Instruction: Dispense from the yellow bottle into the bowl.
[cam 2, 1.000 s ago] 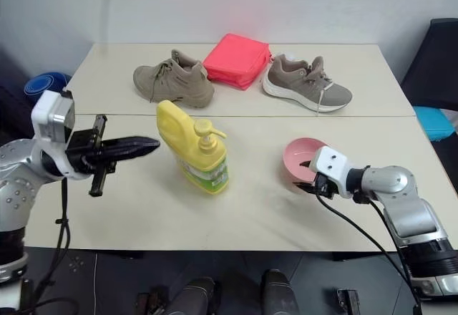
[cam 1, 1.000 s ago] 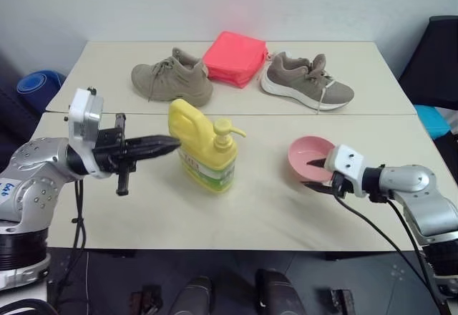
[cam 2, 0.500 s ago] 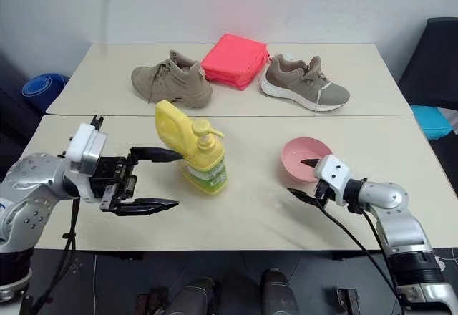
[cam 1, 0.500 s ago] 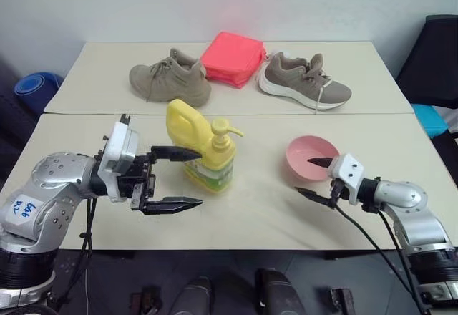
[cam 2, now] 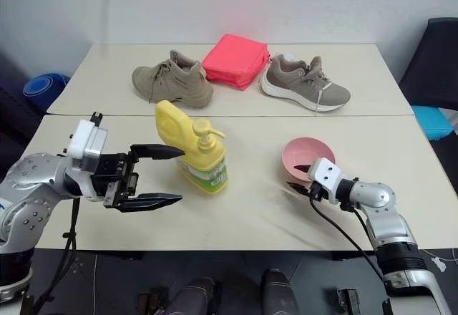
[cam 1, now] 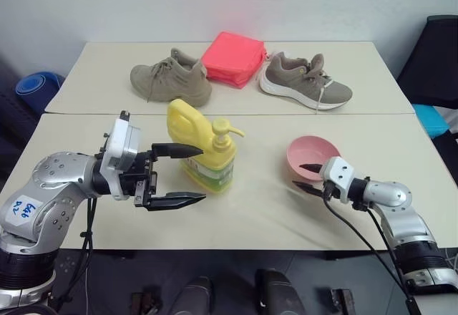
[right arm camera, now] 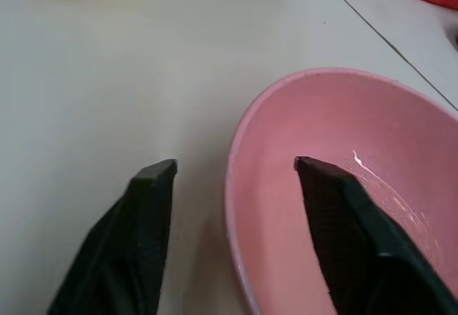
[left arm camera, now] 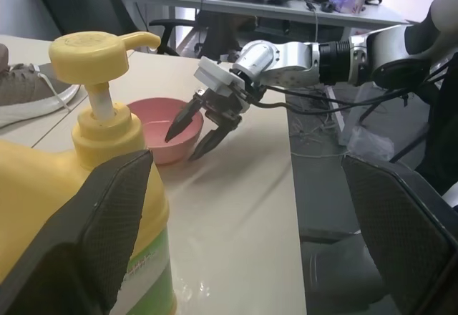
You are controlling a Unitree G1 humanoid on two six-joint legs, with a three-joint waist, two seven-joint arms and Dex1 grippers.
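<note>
The yellow bottle (cam 1: 205,152) stands upright near the middle of the front table, its pump spout pointing right. My left gripper (cam 1: 203,173) is open wide just left of it. The far finger (cam 1: 179,149) lies across the bottle's side and the near finger hangs in front of it. I cannot tell whether either touches. The pink bowl (cam 1: 322,152) rests on the table to the right. My right gripper (right arm camera: 232,163) is open astride the bowl's near rim (right arm camera: 240,186), one finger inside and one outside, with gaps on both sides.
Two tan shoes (cam 1: 172,77) (cam 1: 306,79) and a red-pink pouch (cam 1: 234,57) lie on the rear table, beyond the seam (cam 1: 236,114). A black chair (cam 1: 433,57) stands at the right and a blue object (cam 1: 36,84) at the left.
My left gripper went from shut to wide open and dropped a little beside the bottle. My right gripper opened wide, then narrowed around the bowl's rim, and the bowl now lies flatter.
</note>
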